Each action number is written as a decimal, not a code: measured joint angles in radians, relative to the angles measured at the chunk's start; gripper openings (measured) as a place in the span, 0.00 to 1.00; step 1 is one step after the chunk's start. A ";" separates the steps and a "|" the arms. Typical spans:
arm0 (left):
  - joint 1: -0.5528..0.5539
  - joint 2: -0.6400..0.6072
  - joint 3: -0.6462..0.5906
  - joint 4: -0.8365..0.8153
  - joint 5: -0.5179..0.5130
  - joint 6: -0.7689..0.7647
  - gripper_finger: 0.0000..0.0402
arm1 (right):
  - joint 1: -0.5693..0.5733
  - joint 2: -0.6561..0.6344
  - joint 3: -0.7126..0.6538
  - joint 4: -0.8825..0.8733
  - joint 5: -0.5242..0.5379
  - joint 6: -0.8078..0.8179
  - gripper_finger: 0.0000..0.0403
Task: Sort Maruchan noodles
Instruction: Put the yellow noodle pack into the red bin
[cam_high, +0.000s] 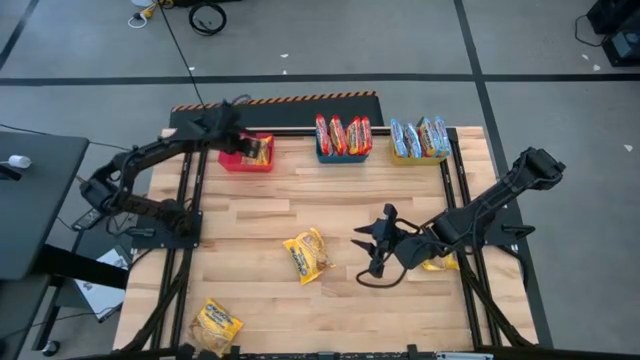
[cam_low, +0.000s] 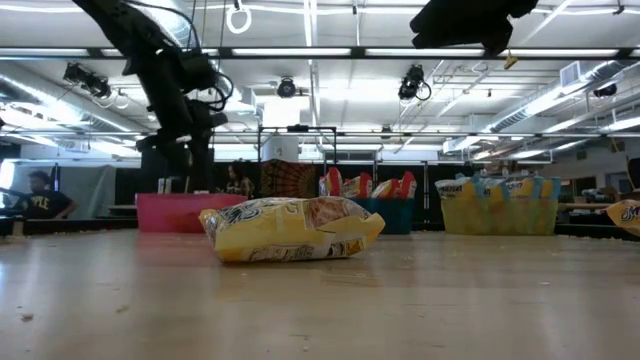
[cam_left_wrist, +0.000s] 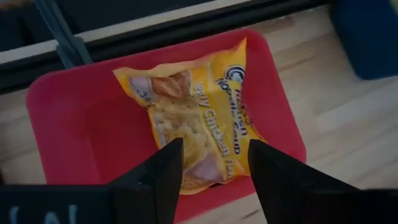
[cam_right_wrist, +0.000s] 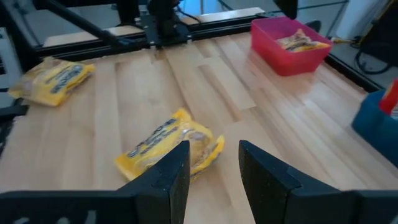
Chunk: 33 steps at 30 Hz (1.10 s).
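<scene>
The left gripper (cam_left_wrist: 211, 171) hangs over the red bin (cam_left_wrist: 68, 134) at the tabletop's far edge, fingers parted, a yellow packet (cam_left_wrist: 196, 106) lying loose inside: a drop, apparently. The right gripper (cam_right_wrist: 214, 168), fingers partly spread and empty, faces another yellow packet (cam_high: 307, 255) mid-tabletop; it likely must descend and close.

from overhead my left hand (cam_high: 238, 143) covers part of the red bin (cam_high: 232, 162). a yellow packet (cam_high: 439, 263) lies mostly hidden under my right arm. the corner packet (cam_high: 214, 326) touches the bottom edge. at surface level another packet (cam_low: 627, 214) is cut by the right edge, and the far person (cam_low: 38, 199) is too small to tell.
</scene>
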<state>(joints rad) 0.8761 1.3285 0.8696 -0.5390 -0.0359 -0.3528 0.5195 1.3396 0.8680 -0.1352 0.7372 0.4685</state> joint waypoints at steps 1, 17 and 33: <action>-0.035 0.000 0.000 0.000 -0.047 -0.015 0.47 | -0.007 0.000 0.000 0.000 0.000 0.000 0.35; -0.255 0.254 0.000 0.150 -0.318 -0.206 0.47 | -0.028 0.000 0.000 -0.062 -0.065 0.026 0.35; -0.188 0.322 0.005 0.176 -0.288 -0.153 0.03 | -0.021 0.000 0.000 -0.070 -0.111 0.034 0.35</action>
<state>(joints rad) 0.6877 1.6508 0.8742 -0.3631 -0.3239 -0.5054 0.4987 1.3392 0.8680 -0.2054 0.6262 0.5022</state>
